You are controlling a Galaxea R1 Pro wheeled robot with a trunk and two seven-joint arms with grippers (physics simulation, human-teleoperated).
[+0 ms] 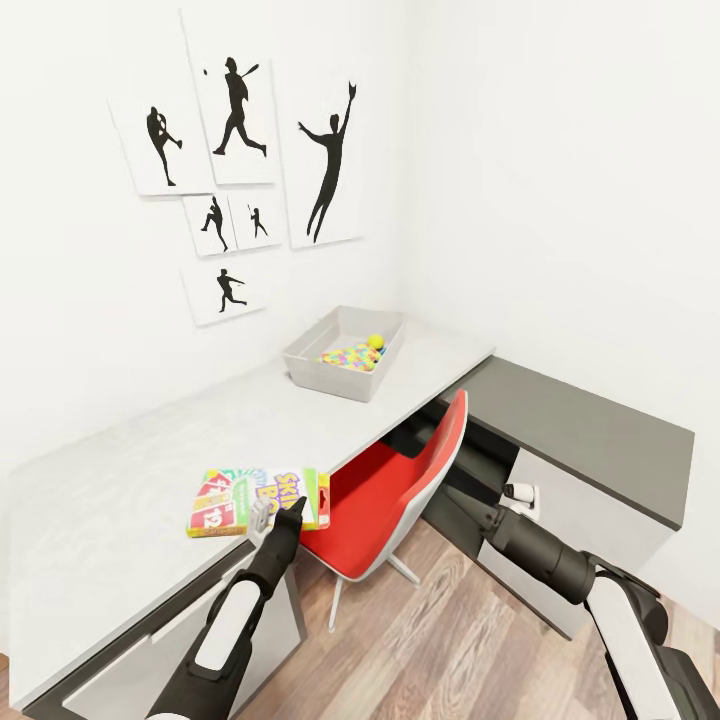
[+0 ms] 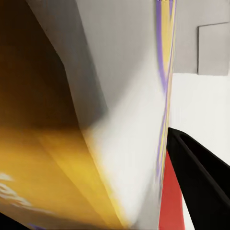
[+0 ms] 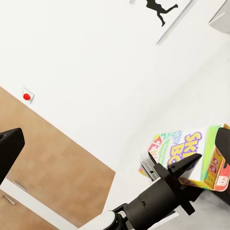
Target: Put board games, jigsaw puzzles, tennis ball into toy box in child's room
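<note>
I am looking down into a white-walled corner hung with black baseball-player prints (image 1: 236, 120), where the long pale counter (image 1: 120, 480) is running along the wall and a red-and-white swivel chair (image 1: 400, 490) is sitting over wood-plank flooring. The Skip-Bo carton (image 1: 258, 500) is lying flat at the counter's front edge, long axis along that edge, my left end effector (image 1: 278, 515) meeting its near side, though I cannot tell whether its fingers are clamped. The toy box (image 1: 345, 352) is sitting in the far corner holding jigsaw puzzles (image 1: 350, 356) and tennis ball (image 1: 375, 341), while my right end effector (image 1: 520, 495) is hovering low beside the chair, state unclear.

White walls (image 1: 560, 150); silhouette prints (image 1: 240, 170) hung at 11 o'clock, red swivel chair (image 1: 390, 500) parked centre, wood-plank floor (image 1: 450, 640) seen at 5 o'clock.
</note>
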